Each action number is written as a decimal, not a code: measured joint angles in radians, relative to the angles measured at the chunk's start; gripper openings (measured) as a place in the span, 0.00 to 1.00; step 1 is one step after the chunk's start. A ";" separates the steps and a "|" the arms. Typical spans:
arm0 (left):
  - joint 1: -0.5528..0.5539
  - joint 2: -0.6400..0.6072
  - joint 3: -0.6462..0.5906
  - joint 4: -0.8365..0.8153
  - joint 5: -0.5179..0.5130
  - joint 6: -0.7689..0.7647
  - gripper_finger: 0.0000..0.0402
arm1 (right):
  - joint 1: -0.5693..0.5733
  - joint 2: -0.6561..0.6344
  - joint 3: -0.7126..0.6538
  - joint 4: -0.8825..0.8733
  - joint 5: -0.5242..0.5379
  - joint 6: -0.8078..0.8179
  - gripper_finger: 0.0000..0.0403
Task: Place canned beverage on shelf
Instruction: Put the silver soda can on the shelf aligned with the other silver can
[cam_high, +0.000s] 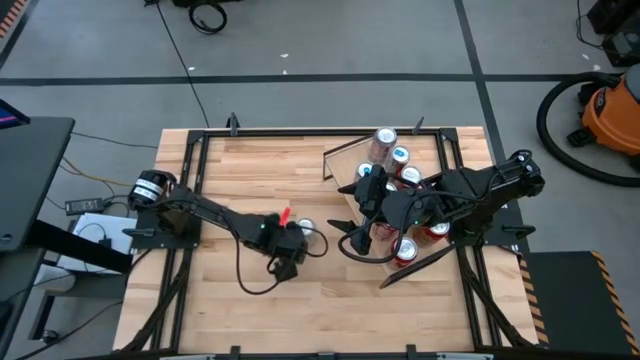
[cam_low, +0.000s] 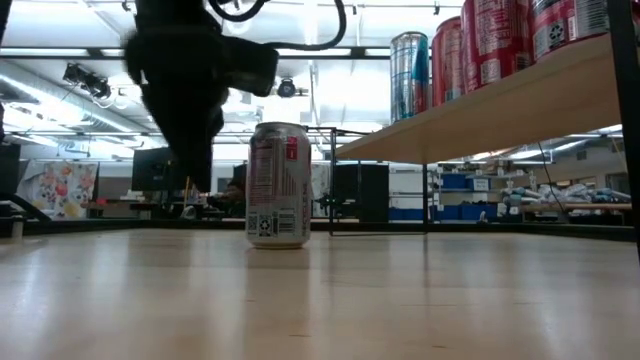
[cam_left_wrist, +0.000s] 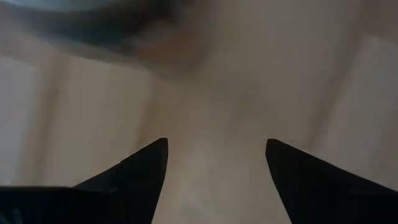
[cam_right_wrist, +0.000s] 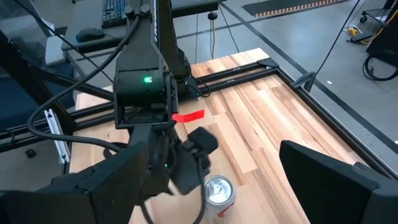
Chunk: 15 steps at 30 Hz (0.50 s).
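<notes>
High view: my left gripper (cam_high: 297, 243) sits low over the middle of the butcher-block tabletop (cam_high: 250, 170), right beside a single can (cam_high: 306, 229) standing upright on the wood; a small red tag (cam_high: 285, 215) is fixed to my left arm by the gripper. My right gripper (cam_high: 352, 240) hangs in front of the shelf (cam_high: 345, 160), a light plank set at an angle on the right half of the table, with several cans (cam_high: 400, 165) in a row along it. Low view: the can (cam_low: 278, 185) stands upright on the tabletop (cam_low: 320, 300), silver with a red-and-white label, nothing gripping it; my left arm (cam_low: 185, 80) comes down as a dark mass just beside it, and I cannot tell whether it touches. The shelf (cam_low: 500, 110) runs overhead on the right, raised on thin black rails, with cans (cam_low: 470, 45) along its edge. Left wrist view: my left fingers (cam_left_wrist: 140, 171) stand apart at a medium gap with only blurred wood between them, so this hand is empty and partly spread. Right wrist view: my right fingers (cam_right_wrist: 329, 174) are spread wide with nothing between them; past them I see the left arm (cam_right_wrist: 146, 87) bent down over the table, the can (cam_right_wrist: 217, 191) from above just beside its gripper, and the red tag (cam_right_wrist: 188, 116) sticking out from the arm.
</notes>
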<state>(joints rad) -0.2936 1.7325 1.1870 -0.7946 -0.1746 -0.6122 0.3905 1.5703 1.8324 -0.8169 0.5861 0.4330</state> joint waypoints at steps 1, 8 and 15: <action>-0.001 0.000 0.000 0.006 0.034 0.016 0.70 | -0.001 0.000 0.000 0.000 0.000 -0.004 0.93; -0.031 0.004 0.000 0.099 0.070 0.051 0.70 | -0.005 0.000 0.000 0.000 0.000 -0.013 0.93; -0.069 -0.006 -0.122 0.100 0.021 -0.003 0.69 | -0.001 0.000 0.000 -0.001 -0.001 -0.014 0.93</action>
<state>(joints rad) -0.3624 1.7268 1.0647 -0.6947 -0.1541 -0.6155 0.3893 1.5703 1.8324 -0.8182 0.5856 0.4194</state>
